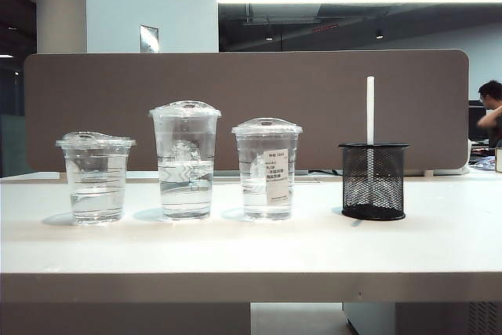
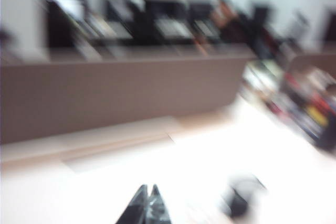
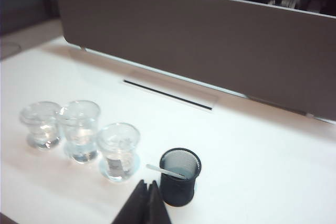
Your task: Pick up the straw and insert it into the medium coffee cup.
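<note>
Left wrist view blurred throughout, left pincer (image 2: pixel 147 192) cut off

We count three clear plastic cups on the white table (image 1: pixel 235 253), all lidded and part-filled with clear liquid: one short wide cup (image 1: pixel 96 177), one tall cup (image 1: pixel 185 159) and one medium coffee cup (image 1: pixel 267 169) with a white label sticker. We see one black mesh holder (image 1: pixel 373 180) and one white straw (image 1: pixel 370 111) standing in it. We count one brown partition panel (image 1: pixel 251 88) behind them. We make out two grippers, the left gripper (image 2: pixel 147 191) and the right gripper (image 3: pixel 147 187), one in each wrist view, each with jaws pressed together.
</note>
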`<state>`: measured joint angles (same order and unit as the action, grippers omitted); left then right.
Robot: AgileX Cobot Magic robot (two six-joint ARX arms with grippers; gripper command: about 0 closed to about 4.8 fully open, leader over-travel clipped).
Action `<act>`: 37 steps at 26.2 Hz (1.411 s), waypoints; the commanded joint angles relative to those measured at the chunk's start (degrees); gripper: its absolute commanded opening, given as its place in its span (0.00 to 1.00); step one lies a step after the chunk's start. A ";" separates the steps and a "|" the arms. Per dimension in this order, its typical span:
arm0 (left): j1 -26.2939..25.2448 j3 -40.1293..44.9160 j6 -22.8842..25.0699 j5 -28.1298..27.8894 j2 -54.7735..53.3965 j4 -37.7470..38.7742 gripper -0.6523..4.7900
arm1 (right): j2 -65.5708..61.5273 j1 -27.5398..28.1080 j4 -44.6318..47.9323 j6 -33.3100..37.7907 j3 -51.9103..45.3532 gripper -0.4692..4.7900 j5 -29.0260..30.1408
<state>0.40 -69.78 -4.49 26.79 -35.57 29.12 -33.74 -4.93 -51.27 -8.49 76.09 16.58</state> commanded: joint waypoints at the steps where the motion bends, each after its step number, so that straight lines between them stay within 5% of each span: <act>1: 0.20 -1.16 -1.70 11.52 -8.13 5.31 0.11 | -4.26 -0.04 0.48 -0.79 3.15 0.08 0.04; 9: 9.11 7.43 1.40 8.09 -12.57 11.58 0.11 | -8.26 -0.07 10.95 -0.55 -2.51 0.09 0.11; 14: 26.84 15.28 -1.51 -13.73 -5.57 1.42 0.11 | -3.89 -0.09 31.01 5.20 -20.24 0.10 0.07; 18: 33.62 16.26 -0.02 -19.10 -3.76 1.07 0.11 | -2.19 -0.68 43.04 7.76 -32.39 0.15 0.15; 24: 34.67 16.28 -0.20 -17.25 -3.80 4.44 0.11 | -8.22 -8.59 61.88 8.44 -49.07 0.26 -2.03; 28: 34.64 16.28 -0.17 -17.57 -3.89 4.98 0.11 | -15.06 -11.50 68.57 7.08 -51.17 0.41 -5.01; 37: 34.64 16.28 -0.04 -17.55 -3.91 6.51 0.11 | -32.00 -11.56 81.81 6.23 -51.15 0.57 -4.50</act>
<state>35.11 -53.39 -4.69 8.99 -39.55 35.92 -64.90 -16.49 27.68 -1.78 24.73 11.99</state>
